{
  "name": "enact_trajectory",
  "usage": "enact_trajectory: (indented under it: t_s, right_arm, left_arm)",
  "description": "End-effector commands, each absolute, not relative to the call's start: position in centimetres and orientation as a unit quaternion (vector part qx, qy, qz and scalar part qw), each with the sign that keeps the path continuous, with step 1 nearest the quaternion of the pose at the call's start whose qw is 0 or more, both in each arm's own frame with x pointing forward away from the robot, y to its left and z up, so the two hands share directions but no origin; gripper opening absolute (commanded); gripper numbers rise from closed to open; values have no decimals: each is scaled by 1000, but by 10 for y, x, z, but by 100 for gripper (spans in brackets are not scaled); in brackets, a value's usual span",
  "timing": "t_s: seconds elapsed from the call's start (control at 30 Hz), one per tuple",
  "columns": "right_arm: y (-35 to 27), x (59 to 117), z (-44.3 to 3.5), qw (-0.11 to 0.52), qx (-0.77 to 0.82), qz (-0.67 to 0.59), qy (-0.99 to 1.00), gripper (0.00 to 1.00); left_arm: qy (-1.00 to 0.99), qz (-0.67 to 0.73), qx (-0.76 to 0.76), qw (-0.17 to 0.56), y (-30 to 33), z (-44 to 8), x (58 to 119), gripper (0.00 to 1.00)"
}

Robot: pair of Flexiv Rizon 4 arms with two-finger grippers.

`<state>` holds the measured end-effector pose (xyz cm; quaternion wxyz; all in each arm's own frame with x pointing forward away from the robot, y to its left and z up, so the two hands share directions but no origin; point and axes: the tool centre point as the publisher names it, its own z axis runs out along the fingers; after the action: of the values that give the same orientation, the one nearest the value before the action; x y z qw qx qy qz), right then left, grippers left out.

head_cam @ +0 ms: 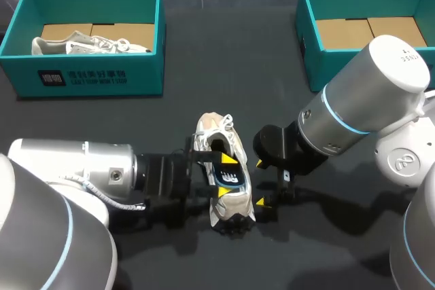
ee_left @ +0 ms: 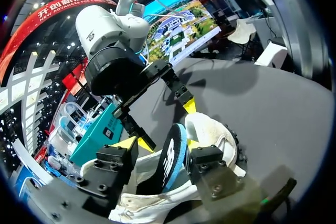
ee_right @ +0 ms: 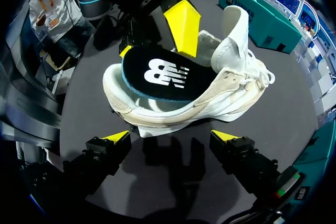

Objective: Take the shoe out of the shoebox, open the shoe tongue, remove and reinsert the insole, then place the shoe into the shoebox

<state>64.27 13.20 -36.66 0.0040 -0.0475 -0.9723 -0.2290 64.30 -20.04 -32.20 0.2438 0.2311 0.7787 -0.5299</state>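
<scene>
A white shoe (head_cam: 234, 203) is upright at the table's middle, also seen in the right wrist view (ee_right: 210, 98). A black insole with a blue edge (head_cam: 230, 176) sticks out of its opening. My left gripper (head_cam: 225, 175) comes in from the left and straddles the insole (ee_left: 169, 156); its fingers stand apart, one clear of it, so it is open (ee_left: 159, 144). Just right of the shoe, my right gripper (head_cam: 259, 183) is wide open with nothing in it, the shoe's side ahead of its tips (ee_right: 171, 137).
A teal shoebox (head_cam: 95, 76) at the back left holds another white shoe (head_cam: 88, 45). A second teal shoebox (head_cam: 309, 45) at the back right shows only its cardboard floor. Dark tabletop lies between the boxes and the arms.
</scene>
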Motion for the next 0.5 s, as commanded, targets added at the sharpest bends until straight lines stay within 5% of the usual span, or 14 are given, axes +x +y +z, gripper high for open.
enact_trajectory:
  t_s: [0.03,0.17,0.2,0.5]
  right_arm:
    - [132,641,-367,2,-48,-228,-972,100]
    - [132,641,-367,2,-48,-228,-972,100]
    - [132,641,-367,2,-48,-228,-972,100]
    - [132,641,-367,2,-48,-228,-972,100]
  left_arm:
    - [786,-521,236,237,-195,-315,635,42]
    - [788,-518,241,230,-197,-319,633,18]
    - [788,-517,243,229,-198,-321,633,1]
    - [797,-491,264,233,-206,-346,641,0]
